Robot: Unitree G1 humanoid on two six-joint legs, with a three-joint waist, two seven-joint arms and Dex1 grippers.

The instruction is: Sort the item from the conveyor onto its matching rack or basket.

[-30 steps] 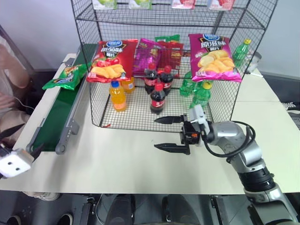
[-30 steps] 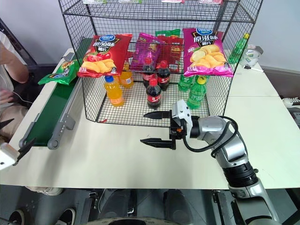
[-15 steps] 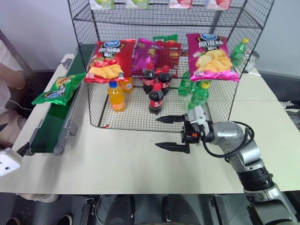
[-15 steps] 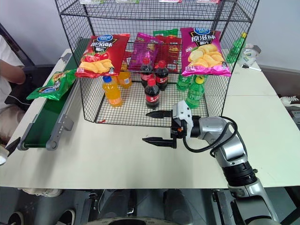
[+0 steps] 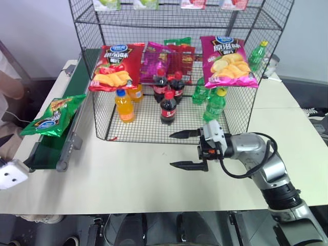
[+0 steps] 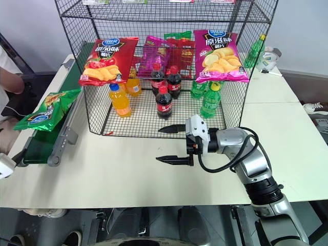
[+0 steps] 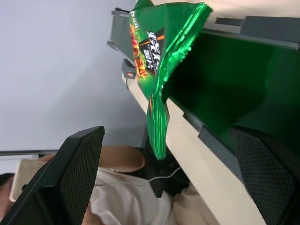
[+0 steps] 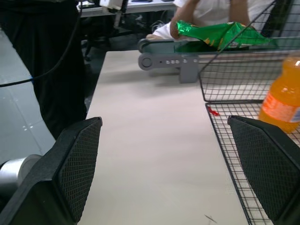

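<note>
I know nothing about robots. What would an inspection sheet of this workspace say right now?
Surface: pale table, bare in front of the rack.
Job's things: green crisp bag lies on the near end of the conveyor, overhanging its outer rail; black wire rack stands beside it.
Clutter: red crisp bag and magenta crisp bag hang on the rack front; orange drink bottle, cola bottles and green bottles stand inside.
Grippers: right pincer open, empty, over the table; left pincer open, empty, facing the green bag.
Cables: black cable loops at the right wrist.
Surroundings: a person sits beyond the conveyor.
</note>
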